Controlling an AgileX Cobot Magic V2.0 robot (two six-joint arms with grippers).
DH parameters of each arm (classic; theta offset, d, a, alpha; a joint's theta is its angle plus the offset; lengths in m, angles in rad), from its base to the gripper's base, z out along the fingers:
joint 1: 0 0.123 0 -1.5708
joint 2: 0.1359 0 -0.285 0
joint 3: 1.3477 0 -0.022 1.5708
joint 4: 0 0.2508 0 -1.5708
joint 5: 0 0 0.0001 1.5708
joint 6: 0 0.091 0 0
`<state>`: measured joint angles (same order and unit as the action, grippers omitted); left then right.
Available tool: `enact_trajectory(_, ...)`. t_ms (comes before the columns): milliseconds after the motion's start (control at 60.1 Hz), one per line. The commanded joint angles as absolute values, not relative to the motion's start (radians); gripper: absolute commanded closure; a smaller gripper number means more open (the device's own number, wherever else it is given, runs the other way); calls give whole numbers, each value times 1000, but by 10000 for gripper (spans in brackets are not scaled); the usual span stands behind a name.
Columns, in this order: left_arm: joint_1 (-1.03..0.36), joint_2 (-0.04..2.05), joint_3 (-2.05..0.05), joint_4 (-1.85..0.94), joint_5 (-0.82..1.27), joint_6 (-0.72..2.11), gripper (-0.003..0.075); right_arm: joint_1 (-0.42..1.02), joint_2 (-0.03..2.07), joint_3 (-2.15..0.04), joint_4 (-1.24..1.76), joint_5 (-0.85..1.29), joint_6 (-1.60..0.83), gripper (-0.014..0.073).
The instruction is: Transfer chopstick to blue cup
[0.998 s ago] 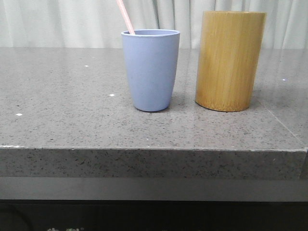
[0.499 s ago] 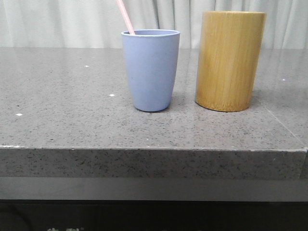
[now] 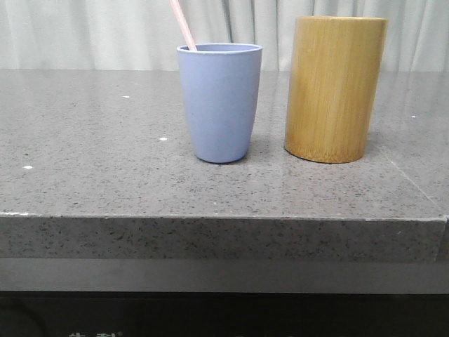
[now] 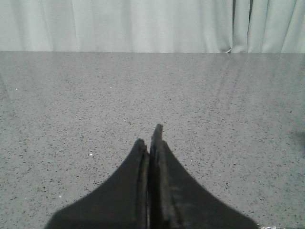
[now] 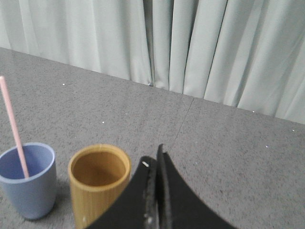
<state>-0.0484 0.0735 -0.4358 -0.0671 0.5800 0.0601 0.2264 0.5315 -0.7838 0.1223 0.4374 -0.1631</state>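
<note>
The blue cup (image 3: pixel 221 102) stands upright on the grey stone table (image 3: pixel 105 175), near its middle. A pale pink chopstick (image 3: pixel 182 24) stands in it, leaning left over the rim. In the right wrist view the cup (image 5: pixel 27 183) holds the chopstick (image 5: pixel 14 129) too. My right gripper (image 5: pixel 155 160) is shut and empty, above the table beside the bamboo cup. My left gripper (image 4: pixel 148 138) is shut and empty over bare table. Neither gripper shows in the front view.
A taller yellow-brown bamboo cup (image 3: pixel 335 88) stands just right of the blue cup; in the right wrist view its inside (image 5: pixel 99 169) looks empty. Pale curtains (image 3: pixel 105 31) hang behind the table. The table's front edge (image 3: pixel 224 217) runs across the front view.
</note>
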Motion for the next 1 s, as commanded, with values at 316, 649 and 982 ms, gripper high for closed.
enact_trajectory(316,-48,86,-459,-76,495,56,739,221,-27,-407,183,356,-159,707)
enact_trajectory(649,-48,86,-459,-76,497,56,739,224,-6,-381,198,347,-159,707)
enact_trajectory(982,-48,86,-459,-76,497,56,739,224,-6,-381,198,347,-159,707)
